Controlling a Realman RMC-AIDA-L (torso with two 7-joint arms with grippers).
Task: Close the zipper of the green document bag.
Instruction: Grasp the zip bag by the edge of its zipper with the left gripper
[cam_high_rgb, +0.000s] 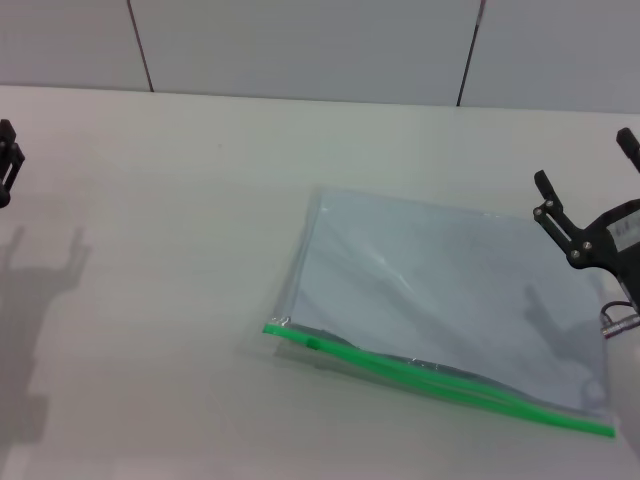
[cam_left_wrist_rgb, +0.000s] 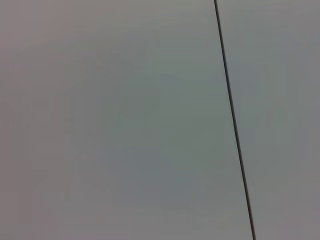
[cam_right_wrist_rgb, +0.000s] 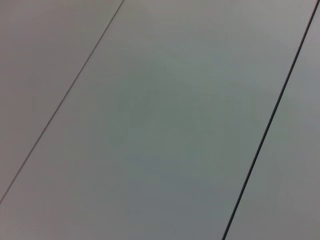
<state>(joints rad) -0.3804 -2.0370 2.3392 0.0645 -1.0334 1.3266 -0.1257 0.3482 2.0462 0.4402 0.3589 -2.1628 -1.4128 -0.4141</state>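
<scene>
The green document bag (cam_high_rgb: 440, 290) lies flat on the white table, right of centre, as a translucent bluish-grey pouch. Its zipper (cam_high_rgb: 440, 380) is a bright green strip along the near long edge, running from the near-left corner to the right. A small darker green bump, possibly the slider (cam_high_rgb: 312, 343), sits near the strip's left end. My right gripper (cam_high_rgb: 585, 165) hovers open just beyond the bag's far right corner, holding nothing. Only a black part of my left gripper (cam_high_rgb: 7, 160) shows at the far left edge, well away from the bag.
The pale table (cam_high_rgb: 180, 300) stretches left of the bag, with arm shadows on it. Grey wall panels (cam_high_rgb: 300, 40) stand behind the table. Both wrist views show only grey panels with dark seams (cam_left_wrist_rgb: 232, 120) (cam_right_wrist_rgb: 270, 125).
</scene>
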